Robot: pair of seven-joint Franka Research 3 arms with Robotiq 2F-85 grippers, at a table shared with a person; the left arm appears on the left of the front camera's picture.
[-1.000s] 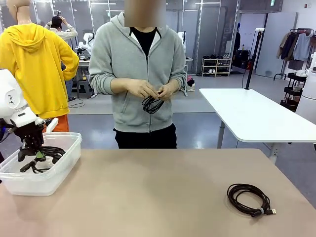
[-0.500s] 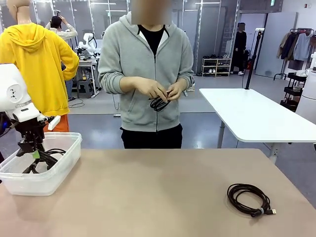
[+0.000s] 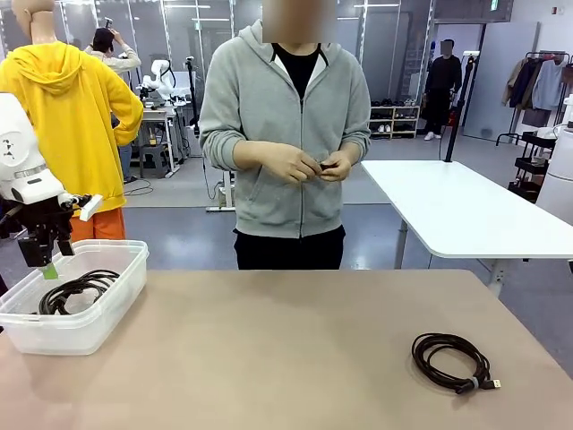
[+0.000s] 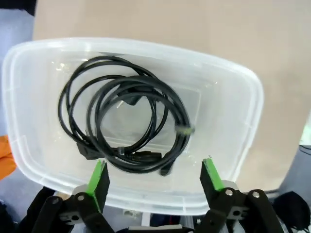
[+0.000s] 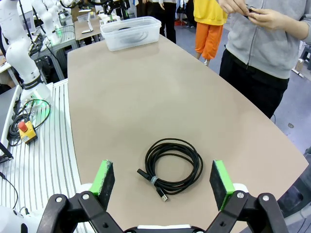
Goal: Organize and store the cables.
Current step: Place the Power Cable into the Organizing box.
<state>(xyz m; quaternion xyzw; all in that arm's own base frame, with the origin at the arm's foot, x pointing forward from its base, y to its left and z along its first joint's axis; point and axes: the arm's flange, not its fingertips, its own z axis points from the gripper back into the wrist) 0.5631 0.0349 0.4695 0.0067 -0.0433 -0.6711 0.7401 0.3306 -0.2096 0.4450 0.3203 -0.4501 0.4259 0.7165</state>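
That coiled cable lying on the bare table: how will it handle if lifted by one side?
The coiled cable is probably floppy: its thin loops would sag. Its tie should keep it bundled. Likely light.

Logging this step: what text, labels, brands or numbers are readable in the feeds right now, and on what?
Nothing can be read in any view.
Green sign high on the far wall: too small to read.
Yellow button box beside the table: no legible marking.
Clear bin, coiled cables in the bin, coiled cable on the table: no print visible.
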